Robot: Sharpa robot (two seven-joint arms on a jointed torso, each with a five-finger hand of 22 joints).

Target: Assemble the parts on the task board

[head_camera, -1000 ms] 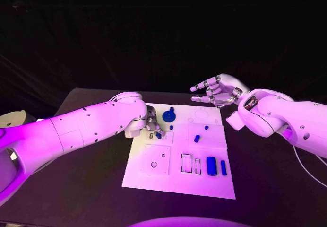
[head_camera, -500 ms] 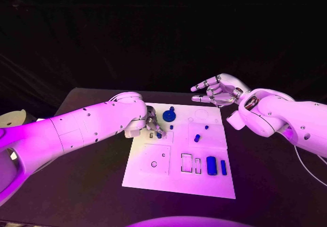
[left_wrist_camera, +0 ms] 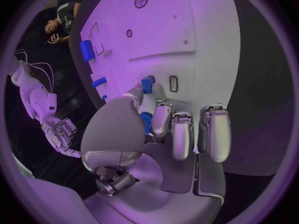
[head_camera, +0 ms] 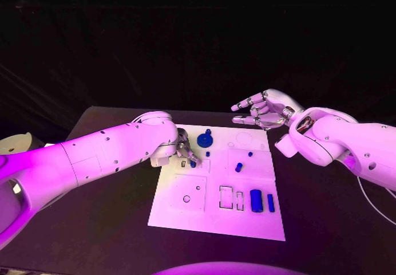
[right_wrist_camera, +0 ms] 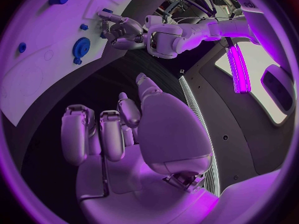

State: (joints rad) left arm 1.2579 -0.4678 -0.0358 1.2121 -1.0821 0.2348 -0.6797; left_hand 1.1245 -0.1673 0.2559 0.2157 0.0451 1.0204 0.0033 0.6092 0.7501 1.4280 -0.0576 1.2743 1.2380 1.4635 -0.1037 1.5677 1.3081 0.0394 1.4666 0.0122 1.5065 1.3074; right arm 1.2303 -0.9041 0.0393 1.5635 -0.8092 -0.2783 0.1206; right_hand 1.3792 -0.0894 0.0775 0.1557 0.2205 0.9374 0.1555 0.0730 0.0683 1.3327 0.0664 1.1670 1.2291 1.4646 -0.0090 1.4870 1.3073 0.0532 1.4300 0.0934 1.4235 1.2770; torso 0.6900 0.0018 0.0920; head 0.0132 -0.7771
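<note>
Black table (head_camera: 99,229) under a dark backdrop, with white task board (head_camera: 214,220) lying flat at its middle. Left hand (head_camera: 183,152) down over the board's far-left part, fingers curled in and pinching a small blue part (left_wrist_camera: 147,85) between thumb and fingertip, seen close in the left wrist view; part's lower end touching or just above the board beside a small rectangular slot (left_wrist_camera: 173,83), cannot tell which. Right hand (head_camera: 262,112) raised off the table beyond the board's far right corner, fingers (right_wrist_camera: 112,134) loosely bent and spread apart, grasping nothing, touching nothing. On the board: round blue gear-like part (head_camera: 205,139) near the far edge, just beside the left hand; small blue peg (head_camera: 207,153) right below it; another small blue part (head_camera: 238,167) near the middle, with a tiny blue dot (head_camera: 250,154) a little beyond it. Toward the near right side, a thick blue bar (head_camera: 257,200) and a thinner blue bar (head_camera: 270,203) lying side by side, apart from each other. Just left of them, two outlined rectangular recesses (head_camera: 226,197), nothing blue inside. Further left, a square outlined recess (head_camera: 189,193) with a small round hole in it.
</note>
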